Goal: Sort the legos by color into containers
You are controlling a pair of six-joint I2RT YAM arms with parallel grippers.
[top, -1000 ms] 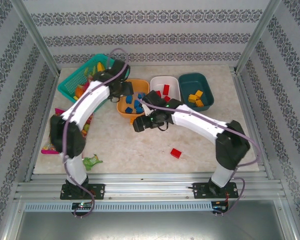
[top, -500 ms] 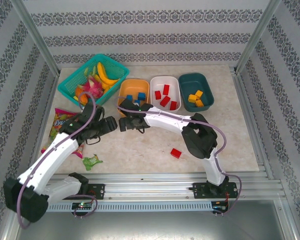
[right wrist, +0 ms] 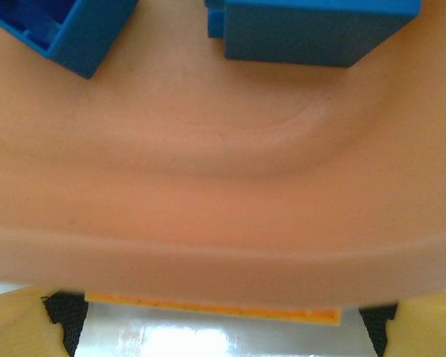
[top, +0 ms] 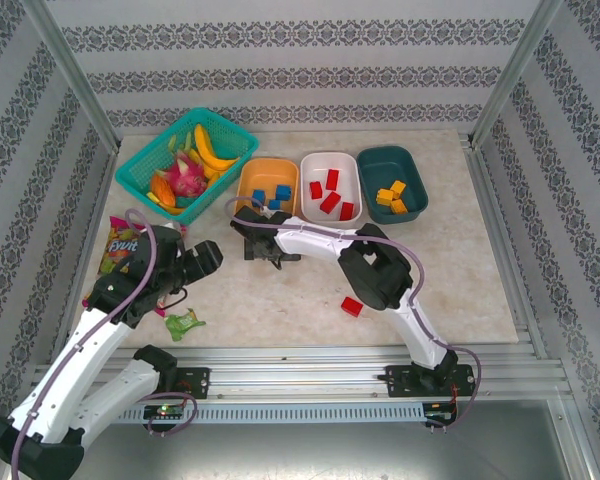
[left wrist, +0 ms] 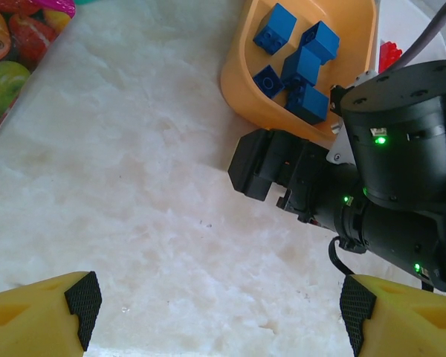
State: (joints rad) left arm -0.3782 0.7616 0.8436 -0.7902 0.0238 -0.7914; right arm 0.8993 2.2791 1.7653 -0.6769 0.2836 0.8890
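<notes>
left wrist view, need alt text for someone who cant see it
An orange tub holding blue bricks sits at the top right of a pale marbled table, with the black right arm reaching in close beside it. The left pincer is open, its yellow fingertips at the bottom corners with nothing between them.

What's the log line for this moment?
left gripper: open, empty | right gripper: open, at orange tub rim | red lego: loose on table
</notes>
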